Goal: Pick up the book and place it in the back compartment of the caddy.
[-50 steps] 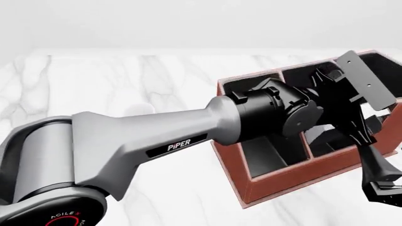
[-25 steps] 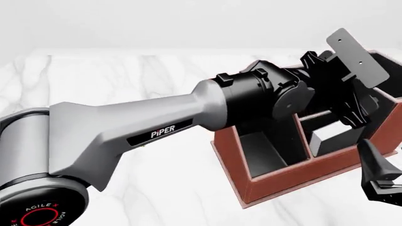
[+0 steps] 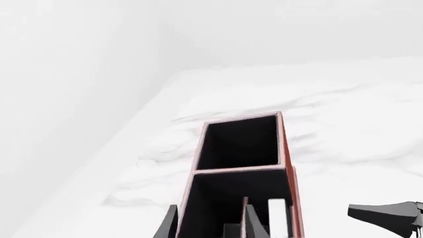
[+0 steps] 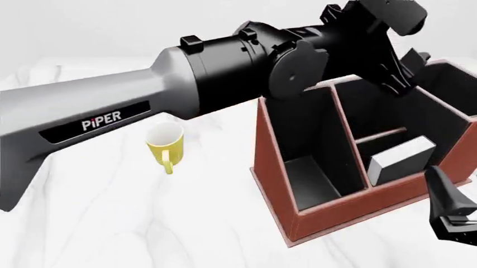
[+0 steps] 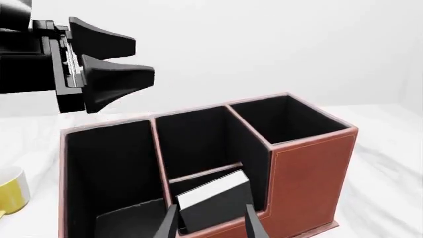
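Inside the caddy (image 4: 328,215), book (image 4: 402,159) leaning, left hand (image 5: 119,62) empty above

You see the book (image 4: 403,159), a small thick hardcover with a plain black cover and white page edges, lying tilted inside the front compartment (image 4: 387,146) of the caddy (image 4: 328,215). The compartment is the small black-lined cell against the caddy's near long wall, closed off by a partition behind it. The caddy, a reddish-brown box with a black interior, stands upright on your white marbled worktop (image 4: 149,223).
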Controlling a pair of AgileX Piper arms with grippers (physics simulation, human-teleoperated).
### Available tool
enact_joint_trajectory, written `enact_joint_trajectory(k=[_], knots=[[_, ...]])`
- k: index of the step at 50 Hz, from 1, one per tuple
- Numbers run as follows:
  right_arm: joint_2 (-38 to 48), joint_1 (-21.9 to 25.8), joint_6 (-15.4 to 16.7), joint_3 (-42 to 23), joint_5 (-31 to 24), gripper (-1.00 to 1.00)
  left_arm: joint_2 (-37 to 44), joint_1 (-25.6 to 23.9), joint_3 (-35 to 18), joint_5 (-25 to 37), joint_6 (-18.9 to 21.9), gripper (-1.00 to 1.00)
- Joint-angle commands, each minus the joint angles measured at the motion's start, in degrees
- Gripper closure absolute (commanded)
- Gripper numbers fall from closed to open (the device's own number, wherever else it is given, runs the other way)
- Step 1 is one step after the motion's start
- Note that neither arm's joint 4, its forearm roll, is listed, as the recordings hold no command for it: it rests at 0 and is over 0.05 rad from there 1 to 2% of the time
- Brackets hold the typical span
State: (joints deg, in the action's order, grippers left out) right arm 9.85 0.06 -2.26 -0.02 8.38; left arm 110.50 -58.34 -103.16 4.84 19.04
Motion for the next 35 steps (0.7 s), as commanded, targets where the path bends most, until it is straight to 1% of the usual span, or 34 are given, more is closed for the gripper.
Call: enact_joint_trajectory(k=[1,2,3,4,5,7,8,9,10,11,12,13,14,15,16,17,18,19,20,21,25,26,27,28,32,35], knots=[[-0.57,0.08,0.40,0.01,-0.43,-1.00,-12.92,3.50,10.76,-4.15,-0.02,-1.00],[-0.56,0.08,0.40,0.01,-0.41,-1.00,-12.95,3.50,10.82,-4.18,-0.02,-1.00],[-0.62,0.17,0.47,0.01,-0.45,-1.00,-15.62,4.44,14.10,-5.96,0.09,-1.00],[-0.63,0.17,0.47,0.01,-0.46,-1.00,-15.67,4.44,14.20,-6.02,0.09,-1.00],[-0.65,0.18,0.49,0.01,-0.46,-1.00,-17.19,4.99,15.93,-6.49,-1.05,-1.00],[-0.38,0.14,0.46,0.01,-0.23,-1.00,-19.71,6.16,19.94,-9.05,0.13,-1.00],[-0.17,0.11,0.44,0.01,-0.04,-1.00,-21.24,7.03,21.39,-9.13,-1.89,-1.00],[-0.02,0.13,0.52,0.01,0.09,-1.00,-22.45,7.15,23.32,-9.97,-0.94,-1.00],[0.17,0.17,0.56,0.01,0.27,-1.00,-24.59,8.36,26.17,-11.51,-0.89,-1.00],[0.33,0.19,0.65,0.01,0.42,-1.00,-27.82,9.95,29.78,-13.20,-1.72,-1.00],[0.34,0.19,0.65,0.01,0.44,-1.00,-27.86,9.95,29.87,-13.25,-1.72,-1.00],[0.34,0.11,0.69,0.01,0.42,-1.00,-31.73,11.64,35.11,-15.53,0.47,-1.00],[0.34,0.11,0.69,0.01,0.42,-1.00,-31.78,11.65,35.21,-15.59,0.47,-1.00],[0.48,0.06,0.73,0.01,0.54,-1.00,-33.86,13.07,36.82,-15.46,-2.29,-1.00],[0.54,0.05,0.80,-0.04,0.55,-1.00,-35.00,13.62,38.65,-16.23,-1.63,-1.00],[0.61,0.09,0.98,-0.04,0.61,-1.00,-36.90,15.57,41.50,-17.34,-2.34,-1.00],[0.61,0.09,0.98,-0.04,0.61,-1.00,-36.93,15.57,41.55,-17.37,-2.34,-1.00],[0.86,0.12,1.13,-0.04,0.82,-1.00,-38.95,17.18,44.91,-18.73,-2.78,-1.00],[0.86,0.12,1.13,-0.04,0.82,-1.00,-38.97,17.18,44.97,-18.77,-2.78,-1.00],[1.24,0.01,1.15,-0.04,1.12,-1.00,-40.07,18.27,46.19,-18.99,-4.38,-1.00],[1.66,-0.26,1.44,-0.03,1.36,-1.00,-42.71,20.32,50.39,-21.53,-4.45,-1.00],[1.67,-0.26,1.44,-0.03,1.37,-1.00,-42.71,20.32,50.41,-21.53,-4.45,-1.00],[1.83,-0.32,1.48,-0.03,1.48,-1.00,-43.15,20.80,50.88,-21.41,-5.55,-1.00],[1.92,-0.36,1.61,-0.03,1.54,-1.00,-43.44,20.84,51.40,-21.63,-5.06,-1.00],[1.90,-0.44,1.72,-0.04,1.40,-1.00,-43.57,22.14,51.38,-21.96,-5.76,-1.00],[3.92,-0.38,1.84,-0.03,2.99,-1.00,-44.40,22.33,51.65,-21.74,-6.14,-1.00]])
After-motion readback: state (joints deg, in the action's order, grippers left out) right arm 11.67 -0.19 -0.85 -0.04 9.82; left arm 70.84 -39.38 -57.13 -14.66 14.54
